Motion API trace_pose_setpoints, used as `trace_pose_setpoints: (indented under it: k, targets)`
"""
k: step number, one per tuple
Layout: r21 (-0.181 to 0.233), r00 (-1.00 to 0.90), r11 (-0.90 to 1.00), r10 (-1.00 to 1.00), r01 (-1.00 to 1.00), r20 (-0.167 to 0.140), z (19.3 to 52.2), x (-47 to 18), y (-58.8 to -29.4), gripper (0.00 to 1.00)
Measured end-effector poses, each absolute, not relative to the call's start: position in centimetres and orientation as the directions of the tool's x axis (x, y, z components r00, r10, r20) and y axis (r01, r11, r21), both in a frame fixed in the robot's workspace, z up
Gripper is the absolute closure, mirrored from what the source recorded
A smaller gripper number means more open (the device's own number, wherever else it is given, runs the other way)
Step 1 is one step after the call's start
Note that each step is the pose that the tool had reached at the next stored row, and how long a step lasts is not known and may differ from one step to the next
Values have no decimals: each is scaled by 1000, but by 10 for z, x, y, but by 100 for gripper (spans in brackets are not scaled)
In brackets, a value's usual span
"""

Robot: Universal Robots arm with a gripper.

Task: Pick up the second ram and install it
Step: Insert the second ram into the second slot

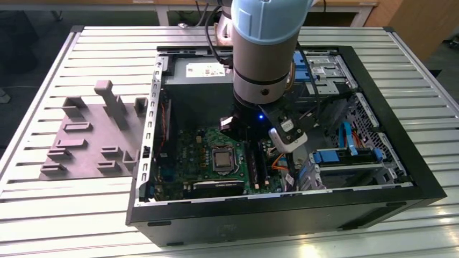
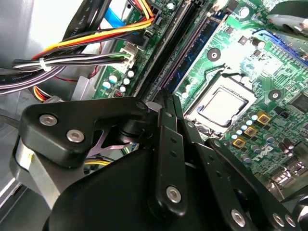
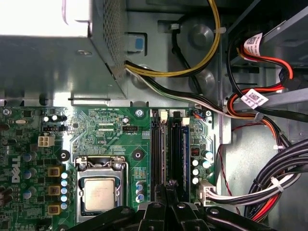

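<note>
Arm is down inside the open PC case (image 1: 358,102), claw (image 3: 167,188) directly over the memory slots (image 3: 168,144) beside the CPU socket (image 3: 99,191). Claw fingers are pinched nearly together, seemingly on the second ram (image 2: 169,103), a thin dark edge lined up with the slots; grip looks closed on it but the stick itself is mostly hidden. Step in hand: install, seating stage. Next move needs straight alignment with the free slot and an even downward press. Grey holder (image 1: 93,137) sits on the tabletop (image 1: 57,215), exterior view's left.

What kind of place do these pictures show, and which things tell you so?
Probably a robotics lab or test bench for computer assembly: an open desktop PC case lies on a slatted aluminium table, beside a grey moulded parts holder, with wooden desks behind.
</note>
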State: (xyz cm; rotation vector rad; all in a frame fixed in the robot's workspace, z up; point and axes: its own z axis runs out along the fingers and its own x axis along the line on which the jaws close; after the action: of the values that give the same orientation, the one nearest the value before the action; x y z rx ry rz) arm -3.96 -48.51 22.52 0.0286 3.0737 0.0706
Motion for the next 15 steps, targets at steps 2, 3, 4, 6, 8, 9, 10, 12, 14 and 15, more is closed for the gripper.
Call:
trace_pose_setpoints:
  k: [2,3,4,6,8,9,10,12,14,15]
  targets:
    - [47,-998,999,22,19,-67,225,-40,-485,88]
    - [47,-998,999,22,19,-66,225,-40,-485,88]
    - [47,-998,999,22,19,-66,225,-40,-485,88]
    - [47,-998,999,22,19,-66,225,-40,-485,88]
    - [47,-998,999,23,20,-66,225,-40,-485,88]
    - [47,-997,999,27,24,-66,225,-40,-485,88]
    - [47,-997,998,33,30,-67,225,-40,-485,88]
    - [47,-997,998,44,41,-66,225,-39,-485,88]
    - [47,-997,998,48,44,-67,225,-40,-485,88]
    - [47,-997,998,48,45,-67,225,-40,-485,88]
